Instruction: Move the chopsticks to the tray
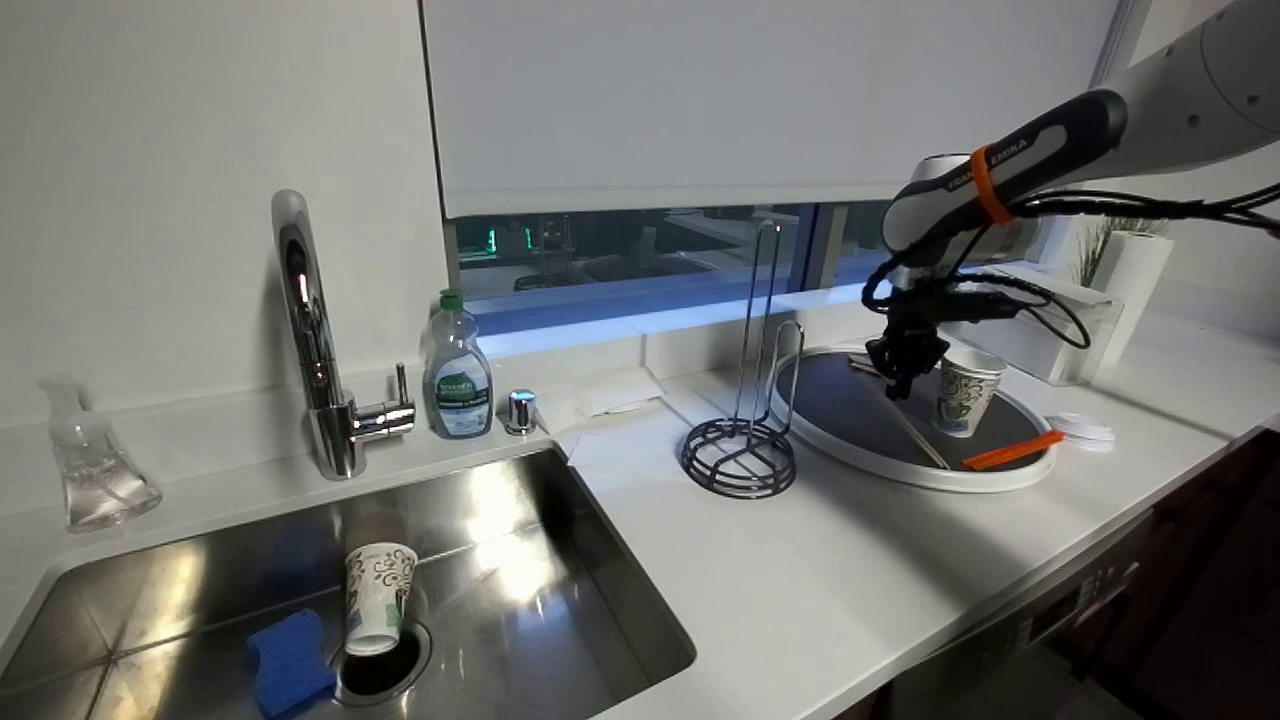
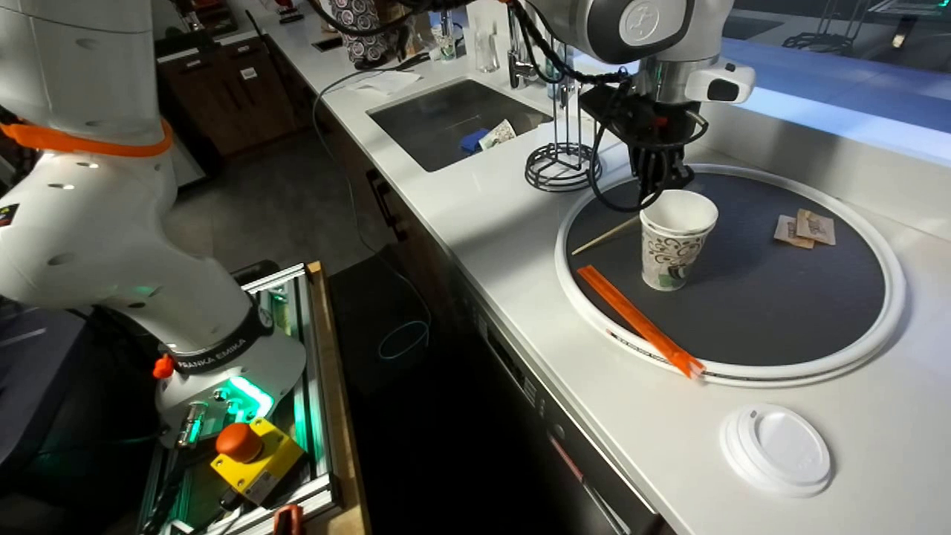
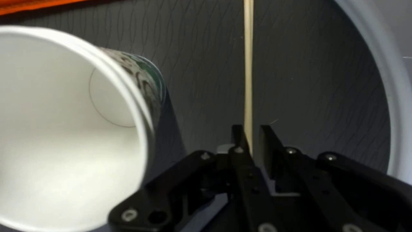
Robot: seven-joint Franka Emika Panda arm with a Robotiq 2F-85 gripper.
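Two chopsticks lie on the tray beneath the narrowly parted gripper, their long axis passing in line with the gap toward the front edge of the counter.

Both exterior views slant down over sink and tray; the wrist view looks closely down.

In an exterior view, sink glares lower left, lower-right corner near black; wrist view slightly soft, cup casting dark shadow mid-frame
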